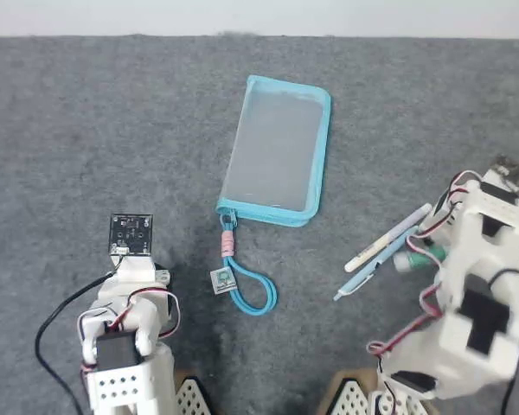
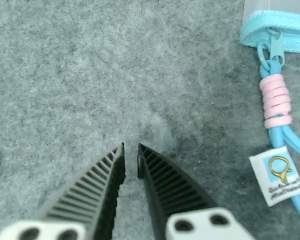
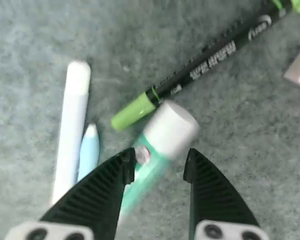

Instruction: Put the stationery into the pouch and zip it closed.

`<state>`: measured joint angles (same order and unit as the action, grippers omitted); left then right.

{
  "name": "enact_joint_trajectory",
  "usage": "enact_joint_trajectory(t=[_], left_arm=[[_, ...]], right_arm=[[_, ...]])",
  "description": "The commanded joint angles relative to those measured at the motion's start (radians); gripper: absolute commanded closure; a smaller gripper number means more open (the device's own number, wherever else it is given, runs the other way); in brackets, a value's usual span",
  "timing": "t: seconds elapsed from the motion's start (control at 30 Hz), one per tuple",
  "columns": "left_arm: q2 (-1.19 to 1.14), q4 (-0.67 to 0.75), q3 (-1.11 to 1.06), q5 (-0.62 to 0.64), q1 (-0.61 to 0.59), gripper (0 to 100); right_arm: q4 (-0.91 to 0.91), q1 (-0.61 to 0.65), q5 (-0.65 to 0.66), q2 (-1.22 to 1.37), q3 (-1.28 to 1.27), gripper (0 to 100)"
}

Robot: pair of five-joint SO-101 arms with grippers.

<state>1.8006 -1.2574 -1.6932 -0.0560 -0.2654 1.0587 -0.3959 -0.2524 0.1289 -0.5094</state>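
Note:
A light blue pouch (image 1: 277,151) with a clear face lies flat at the table's middle back. Its zipper pull (image 2: 274,45) carries a blue strap with a pink coil (image 2: 275,101) and a tag (image 2: 279,175). My left gripper (image 2: 130,151) hovers near the strap, shut and holding nothing. Over the stationery at the right, my right gripper (image 3: 160,159) is open and straddles a green marker with a white cap (image 3: 167,131). Beside it lie a black pen with a green cap (image 3: 210,55), a white pen (image 3: 72,130), a pale blue pen (image 3: 88,150) and a pink eraser (image 3: 299,70).
Grey felt covers the table (image 1: 86,130). The strap loop (image 1: 251,294) lies between the two arms. The white pen (image 1: 387,238) and the pale blue pen (image 1: 372,270) slant from front left to back right. The right arm (image 1: 476,294) covers part of the stationery.

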Motion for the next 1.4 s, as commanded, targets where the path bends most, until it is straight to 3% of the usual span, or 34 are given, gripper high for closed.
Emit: enact_joint_trajectory(t=[0.0,0.17,0.23,0.37,0.47,0.63,0.8,1.1,1.37], left_arm=[[0.021,-0.003,0.007,0.006,-0.003,95],[0.021,-0.003,0.007,0.006,-0.003,95],[0.021,-0.003,0.007,0.006,-0.003,95],[0.021,-0.003,0.007,0.008,-0.003,95],[0.021,-0.003,0.007,0.006,-0.003,95],[0.021,-0.003,0.007,0.006,-0.003,95],[0.021,-0.003,0.007,0.006,-0.003,95],[0.021,-0.003,0.007,0.006,-0.003,95],[0.021,-0.003,0.007,0.006,-0.003,95]], right_arm=[[0.041,-0.019,0.018,0.051,0.043,84.7],[0.051,-0.024,0.026,0.070,0.051,85.5],[0.051,-0.053,0.071,0.067,0.057,90.2],[0.050,-0.150,0.400,0.065,0.124,99.6],[0.053,-0.226,0.638,0.044,0.204,99.3],[0.085,-0.280,0.945,0.039,0.325,99.2],[0.116,-0.286,1.168,0.065,0.382,99.2],[0.125,-0.295,1.335,0.127,0.381,98.8],[0.124,-0.325,1.338,0.127,0.385,80.4]])
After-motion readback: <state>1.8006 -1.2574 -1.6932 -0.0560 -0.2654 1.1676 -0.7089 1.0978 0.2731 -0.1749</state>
